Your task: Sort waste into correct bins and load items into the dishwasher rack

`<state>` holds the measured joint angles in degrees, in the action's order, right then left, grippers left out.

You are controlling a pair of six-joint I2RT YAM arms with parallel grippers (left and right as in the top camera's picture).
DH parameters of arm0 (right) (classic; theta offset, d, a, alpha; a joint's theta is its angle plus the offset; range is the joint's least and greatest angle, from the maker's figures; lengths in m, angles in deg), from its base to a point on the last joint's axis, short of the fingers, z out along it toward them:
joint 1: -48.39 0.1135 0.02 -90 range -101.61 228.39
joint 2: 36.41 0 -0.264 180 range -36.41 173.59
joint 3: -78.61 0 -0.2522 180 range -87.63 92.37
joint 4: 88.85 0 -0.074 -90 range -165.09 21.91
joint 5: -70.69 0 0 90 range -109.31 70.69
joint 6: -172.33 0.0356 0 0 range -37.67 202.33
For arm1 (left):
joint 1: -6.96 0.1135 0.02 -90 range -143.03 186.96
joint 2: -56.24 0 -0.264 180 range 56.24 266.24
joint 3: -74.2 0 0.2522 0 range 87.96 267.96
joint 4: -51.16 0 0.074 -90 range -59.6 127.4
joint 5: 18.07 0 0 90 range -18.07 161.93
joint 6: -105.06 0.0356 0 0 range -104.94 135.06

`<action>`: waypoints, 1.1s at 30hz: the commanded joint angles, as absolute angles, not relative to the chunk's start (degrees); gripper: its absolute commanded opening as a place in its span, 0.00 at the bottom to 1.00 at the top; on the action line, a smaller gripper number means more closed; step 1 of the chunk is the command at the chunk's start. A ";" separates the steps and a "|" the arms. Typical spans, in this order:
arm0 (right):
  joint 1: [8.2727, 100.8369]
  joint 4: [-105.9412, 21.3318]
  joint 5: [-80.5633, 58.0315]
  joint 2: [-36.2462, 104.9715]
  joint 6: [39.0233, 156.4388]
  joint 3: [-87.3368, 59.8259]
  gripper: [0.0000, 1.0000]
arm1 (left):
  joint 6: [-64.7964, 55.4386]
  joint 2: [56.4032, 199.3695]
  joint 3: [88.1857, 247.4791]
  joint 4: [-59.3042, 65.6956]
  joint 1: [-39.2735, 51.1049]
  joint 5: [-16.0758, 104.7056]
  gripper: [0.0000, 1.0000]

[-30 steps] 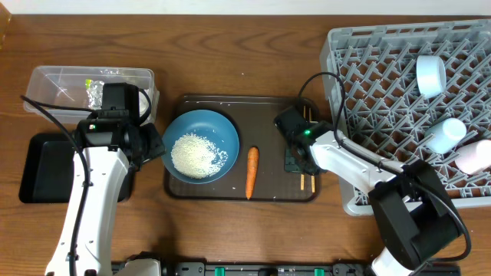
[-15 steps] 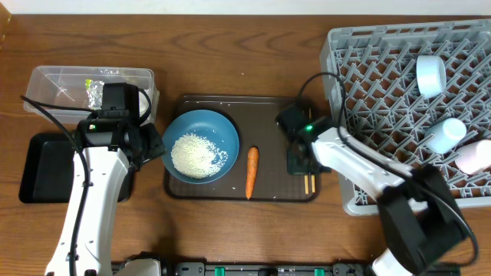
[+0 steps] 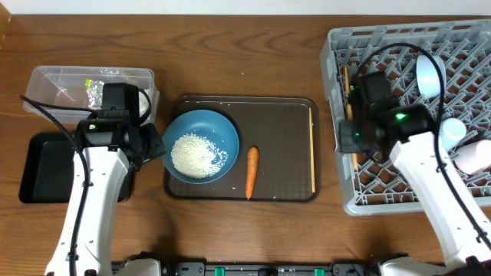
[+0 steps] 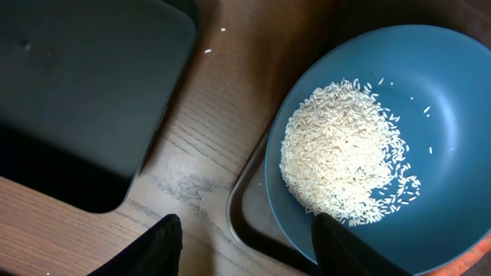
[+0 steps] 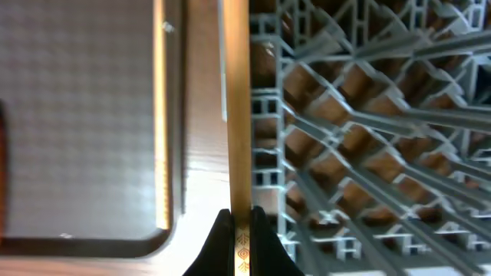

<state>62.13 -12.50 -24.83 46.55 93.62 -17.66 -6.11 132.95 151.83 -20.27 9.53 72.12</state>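
My right gripper (image 3: 351, 142) is shut on one wooden chopstick (image 5: 238, 115) and holds it over the left edge of the grey dishwasher rack (image 3: 406, 46). The other chopstick (image 3: 312, 149) lies along the right side of the brown serving tray (image 3: 284, 115). My left gripper (image 4: 249, 245) is open, its fingers high above the table, just left of the dark-blue bowl (image 3: 219, 126), which holds the rice (image 3: 196, 153). The carrot (image 3: 251, 170) lies on the tray beside the bowl. The clear tub (image 3: 54, 84) holds foil (image 3: 94, 92) and wrapper scraps.
The black tray (image 3: 42, 165) sits in front of the clear tub, left of my left arm. Two light-blue cups (image 3: 431, 74) and a white-pink cup (image 3: 473, 157) lie in the right part of the rack. The rack's wall (image 5: 265, 115) stands below the held chopstick.
My right gripper has lifted one chopstick off the tray's right side and carried it up and right to the rack's left edge. The other chopstick stays on the tray. The left arm has not moved.
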 commanded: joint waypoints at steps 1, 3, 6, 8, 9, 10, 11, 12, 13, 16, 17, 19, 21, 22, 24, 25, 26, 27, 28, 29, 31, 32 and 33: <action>59.88 -12.46 -25.07 47.77 86.47 -19.62 0.01 | -6.64 132.64 151.94 -20.40 9.80 72.40 0.55; 59.20 -13.38 -25.07 48.25 86.47 -20.74 0.01 | -6.61 132.64 151.94 -20.38 9.80 72.40 0.56; 58.81 -14.71 -25.09 48.91 86.30 -22.20 0.01 | -6.64 132.64 151.94 -20.40 9.80 72.40 0.55; 58.81 -15.54 -25.09 49.43 86.30 -23.16 0.02 | -6.64 132.64 151.94 -20.40 9.80 72.40 0.55; 58.81 -15.91 -25.09 49.72 86.28 -23.62 0.02 | -6.64 132.64 151.94 -20.40 9.80 72.40 0.56; 58.81 -16.28 -25.11 50.11 86.28 -24.04 0.02 | -6.61 132.64 151.94 -20.40 9.80 72.40 0.55; 58.81 -16.72 -25.18 50.66 86.30 -24.43 0.03 | -6.64 132.64 151.94 -20.40 9.80 72.40 0.55; 58.81 -17.05 -25.24 51.01 86.34 -24.61 0.03 | -6.64 132.64 151.94 -20.40 9.80 72.40 0.55; 58.81 -17.35 -25.29 51.44 86.34 -24.74 0.04 | -6.64 132.64 151.94 -20.40 9.80 72.40 0.56; 58.81 -18.58 -25.27 51.73 86.54 -24.74 0.06 | -6.64 132.64 151.94 -20.40 9.80 72.40 0.55; 58.83 -18.88 -25.07 51.51 86.56 -24.63 0.09 | -6.64 132.64 151.94 -20.40 9.80 72.40 0.56; 58.96 -18.93 -25.05 51.07 86.89 -23.86 0.17 | -6.61 132.64 151.94 -20.40 9.80 72.40 0.56; 58.96 -18.45 -24.83 50.18 88.66 -21.98 0.25 | -6.64 132.64 151.94 -20.40 9.80 72.40 0.55; 58.98 -18.23 -24.50 49.65 89.21 -21.09 0.26 | -6.64 132.64 151.94 -20.40 9.80 72.40 0.56; 59.11 -18.10 -21.64 48.14 89.58 -18.53 0.27 | -6.64 132.64 151.94 -20.40 9.80 72.40 0.55; 59.37 -18.38 -19.78 47.31 89.56 -17.13 0.27 | -6.64 132.64 151.94 -20.40 9.80 72.40 0.56; 59.86 -19.06 -17.79 46.57 89.58 -15.86 0.27 | -6.61 132.64 151.94 -20.40 9.80 72.40 0.55; 60.40 -20.00 -15.82 46.07 89.56 -15.08 0.31 | -6.64 132.64 151.94 -20.40 9.80 72.40 0.56; 61.23 -21.40 -13.55 45.65 89.58 -14.53 0.34 | -6.64 132.64 151.94 -20.40 9.80 72.38 0.56; 62.06 -22.73 -11.93 45.54 89.58 -14.42 0.36 | -6.64 132.64 151.94 -20.40 9.80 72.40 0.55; 64.42 -24.39 -10.93 45.94 90.76 -14.64 0.37 | -6.64 132.64 151.94 -20.40 9.80 72.38 0.55; 65.56 -24.76 -11.39 46.44 91.63 -14.95 0.37 | -6.64 132.64 151.94 -20.40 9.80 72.38 0.55; 66.65 -25.05 -11.93 47.03 92.59 -15.36 0.37 | -6.64 132.64 151.94 -20.40 9.80 72.40 0.56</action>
<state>63.70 -24.98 -15.04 45.72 89.84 -14.82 -6.11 132.95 151.83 -20.25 9.53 72.14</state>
